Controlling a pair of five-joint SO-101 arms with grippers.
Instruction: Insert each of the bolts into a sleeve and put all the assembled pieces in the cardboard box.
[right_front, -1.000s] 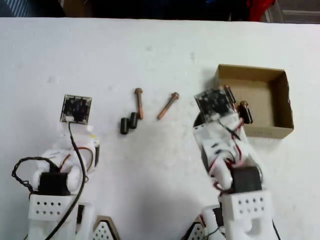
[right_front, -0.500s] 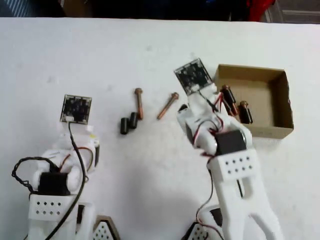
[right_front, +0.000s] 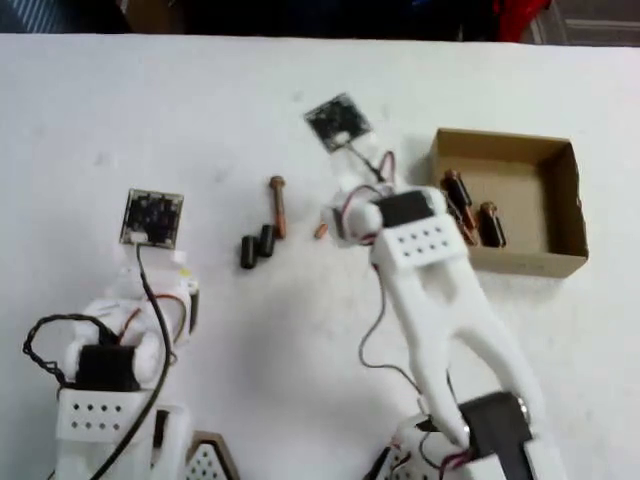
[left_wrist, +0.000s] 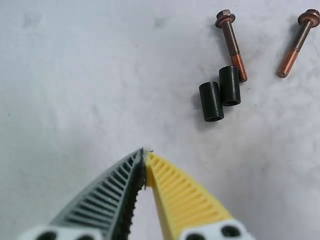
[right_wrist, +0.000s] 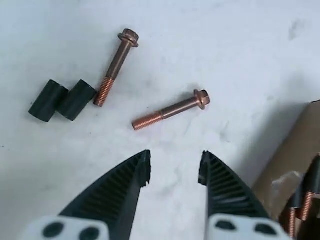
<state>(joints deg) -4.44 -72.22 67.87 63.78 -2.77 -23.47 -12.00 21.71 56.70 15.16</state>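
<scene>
"Across the worktop (right_front: 200, 100), the right arm (right_front: 430, 290) has swung off the cardboard box (right_front: 520, 148), hasn't it?"

"Yes. Three assembled pieces (right_front: 490, 225) lie inside. Its gripper (right_wrist: 173, 167), fingers apart, now hangs near the nearer bolt (right_wrist: 172, 110). That one's next, I'd say."

"And the left gripper (left_wrist: 145, 155)?"

"Closed, empty, hasn't stirred. The other bolt (right_wrist: 115, 67) lies just beside the sleeves (right_wrist: 62, 100)."

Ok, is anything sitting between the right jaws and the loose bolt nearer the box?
Nothing visible. The right jaws stand open just short of that bolt, with bare table between. The other bolt and the two sleeves lie off to one side.
</scene>
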